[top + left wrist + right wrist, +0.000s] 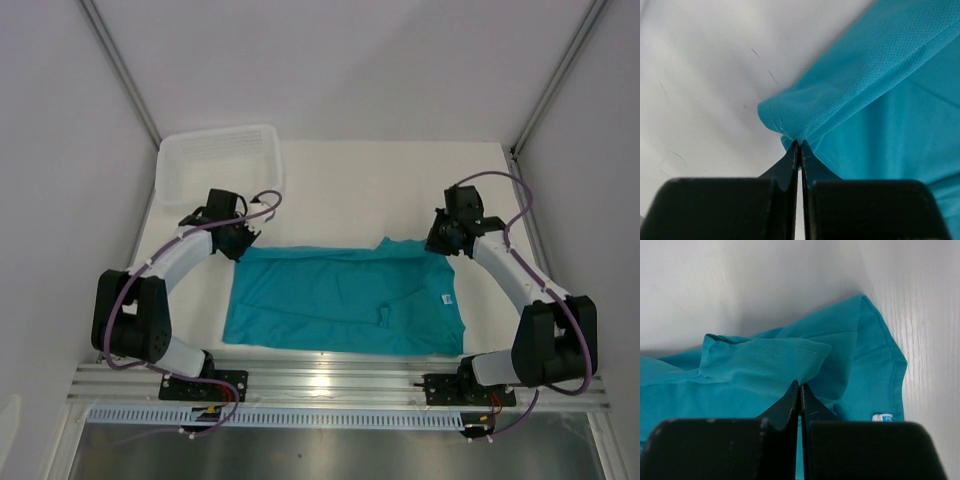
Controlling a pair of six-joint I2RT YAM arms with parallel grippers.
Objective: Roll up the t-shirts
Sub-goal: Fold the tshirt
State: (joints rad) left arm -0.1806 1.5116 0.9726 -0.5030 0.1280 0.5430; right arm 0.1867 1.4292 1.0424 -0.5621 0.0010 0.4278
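Observation:
The teal t-shirt (340,300) lies spread flat on the white table, its small white neck label (445,298) towards the right. My left gripper (240,245) is at the shirt's far left corner, shut on the fabric edge (790,125), which bunches up at the fingertips. My right gripper (440,243) is at the far right corner, shut on a folded hem of the shirt (775,365). The label also shows in the right wrist view (882,417).
A white plastic basket (220,160) stands at the back left, just behind my left arm. White walls enclose the table on three sides. A metal rail (330,385) runs along the near edge by the arm bases.

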